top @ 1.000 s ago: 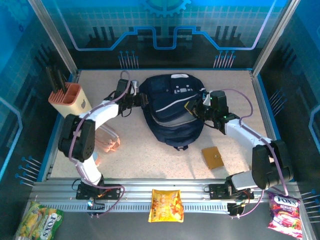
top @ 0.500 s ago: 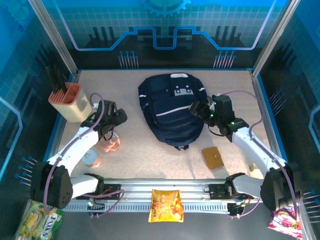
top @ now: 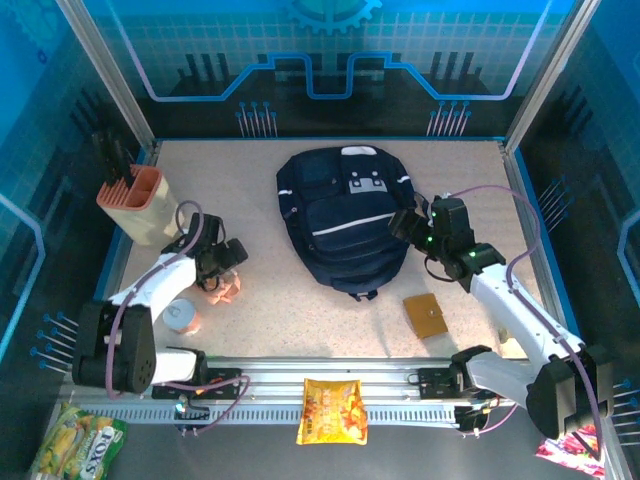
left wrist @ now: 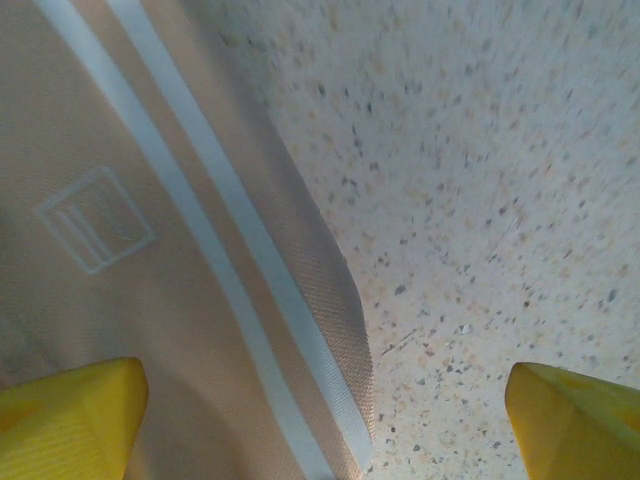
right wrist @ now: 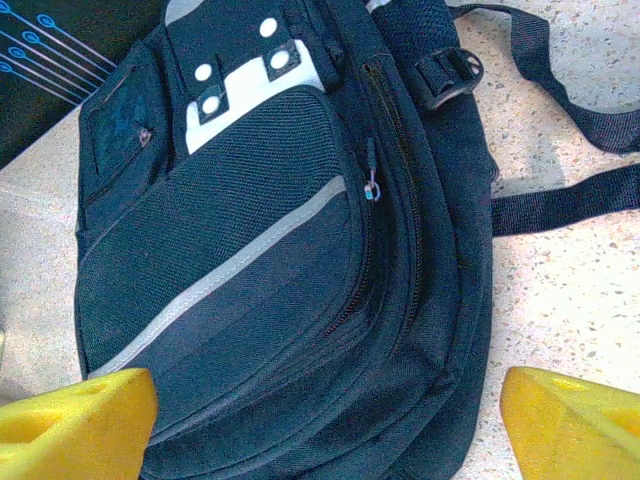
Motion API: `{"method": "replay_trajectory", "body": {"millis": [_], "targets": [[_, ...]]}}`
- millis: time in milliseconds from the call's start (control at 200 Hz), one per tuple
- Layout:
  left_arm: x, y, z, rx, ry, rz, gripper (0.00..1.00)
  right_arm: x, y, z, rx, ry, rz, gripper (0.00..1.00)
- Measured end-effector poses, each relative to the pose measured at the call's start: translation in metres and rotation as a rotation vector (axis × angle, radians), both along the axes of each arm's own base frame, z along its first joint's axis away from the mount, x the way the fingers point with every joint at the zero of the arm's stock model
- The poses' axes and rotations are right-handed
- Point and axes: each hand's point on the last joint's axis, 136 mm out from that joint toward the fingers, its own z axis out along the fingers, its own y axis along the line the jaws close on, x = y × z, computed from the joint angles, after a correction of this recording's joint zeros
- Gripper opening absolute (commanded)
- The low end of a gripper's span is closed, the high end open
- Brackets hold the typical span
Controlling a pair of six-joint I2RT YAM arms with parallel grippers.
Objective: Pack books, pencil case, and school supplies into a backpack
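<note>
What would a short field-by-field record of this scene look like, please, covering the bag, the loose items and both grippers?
backpack: large navy-blue fabric backpack, lying flat mid-way across the speckled table, front pocket up
left gripper: open, over a peach fabric pouch with white stripes
right gripper: open, at the backpack's right edge, holding nothing
small supply: tan-brown square piece with centre stud, nearer than the backpack, to its right
holder: peach-and-cream holder with black tools, far left
snack: yellow snack bag, near edge, centre
</note>
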Motion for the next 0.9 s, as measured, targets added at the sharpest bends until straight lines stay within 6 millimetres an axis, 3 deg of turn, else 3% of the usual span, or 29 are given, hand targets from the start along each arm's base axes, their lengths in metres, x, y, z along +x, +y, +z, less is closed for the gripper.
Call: {"method": "replay_trajectory", "body": {"millis": [235,450,570,770,900], "targets": [[0.012,-0.03,-0.014,-0.11,0.025,-0.102,0.93,0.0,0.006,0.003,0.003,-0.016,0.015,0.89],[0.023,-0.09,-0.009,-0.235,0.008,-0.244,0.93,0.006,0.021,-0.001,0.007,-0.011,0.053,0.89],[0.024,-0.11,0.0,-0.3,0.001,-0.278,0.93,0.009,0.031,-0.005,-0.001,0.002,0.08,0.88],[0.033,-0.102,0.032,-0.297,-0.076,-0.235,0.95,0.013,0.043,-0.001,-0.005,-0.013,0.114,0.89],[0.039,-0.064,0.058,-0.261,-0.165,-0.099,0.95,0.014,0.048,-0.004,-0.006,-0.012,0.126,0.89]]}}
